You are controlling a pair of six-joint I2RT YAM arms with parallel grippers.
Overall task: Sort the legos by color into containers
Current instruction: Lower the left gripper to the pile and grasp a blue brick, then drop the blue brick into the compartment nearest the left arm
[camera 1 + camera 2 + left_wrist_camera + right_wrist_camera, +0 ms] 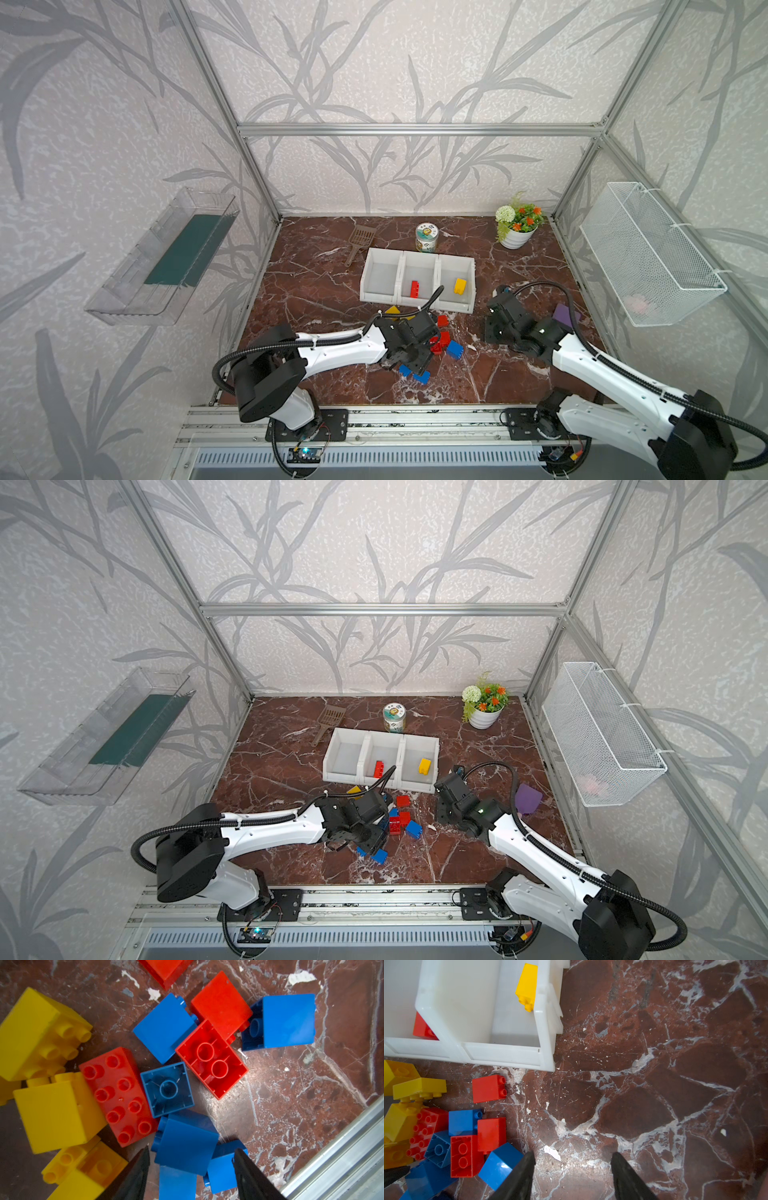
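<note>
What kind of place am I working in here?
Probably a purpose-built robot test cell: an aluminium frame carrying wallpapered panels boxes in a marble-look tabletop, and the left arm and right arm are mounted on a rail along its front.

Red-brown marble tabletop [316, 291] with white containers [376, 297], loose legos [455, 349], purple block [566, 314], brown scoop [359, 243], jar [427, 237], flower pot [515, 239]

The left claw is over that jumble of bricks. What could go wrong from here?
The left claw stands open over a blue brick crowded by a second blue brick; closing might pinch both or scatter the heap. That brick lies on its side, so it could slip.
</note>
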